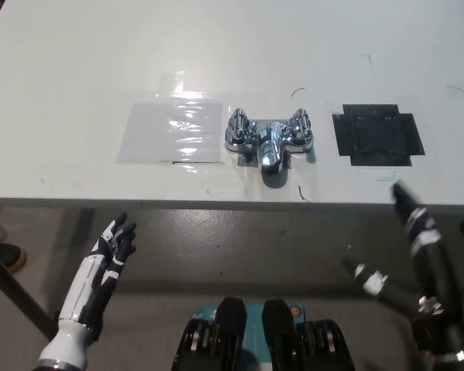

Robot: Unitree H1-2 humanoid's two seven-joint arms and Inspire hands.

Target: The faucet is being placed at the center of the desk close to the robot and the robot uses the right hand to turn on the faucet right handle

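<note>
A chrome faucet (267, 137) stands near the front edge of the white desk (77, 69), at its middle. It has a left handle (238, 125), a right handle (301, 126) and a spout pointing toward me. My black right hand (412, 255) is open at the lower right, below the desk's front edge and well right of the faucet, touching nothing. My white left hand (108, 259) rests open at the lower left, below the desk edge.
A clear taped patch (172, 131) lies left of the faucet and a black taped square (377, 135) lies to its right. The desk's front edge (178, 202) runs across the picture. A dark shoe (4, 253) shows on the floor at far left.
</note>
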